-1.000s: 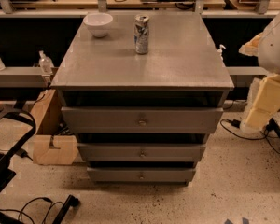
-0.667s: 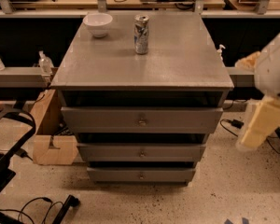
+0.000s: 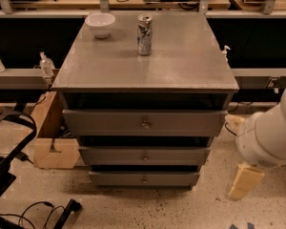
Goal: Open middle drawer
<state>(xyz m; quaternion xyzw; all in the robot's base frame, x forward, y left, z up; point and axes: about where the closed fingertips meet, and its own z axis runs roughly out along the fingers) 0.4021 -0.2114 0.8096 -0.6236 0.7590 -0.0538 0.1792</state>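
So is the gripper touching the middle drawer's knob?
No, the gripper hangs low beside the right side of the cabinet, well apart from the knob on the middle drawer.

1 white arm (image 3: 271,135) pokes in from the right edge, low in view, its big rounded joint bulging left. Beneath it, the pale gripper (image 3: 244,181) hangs pointing downward, tilted slightly, in free air.
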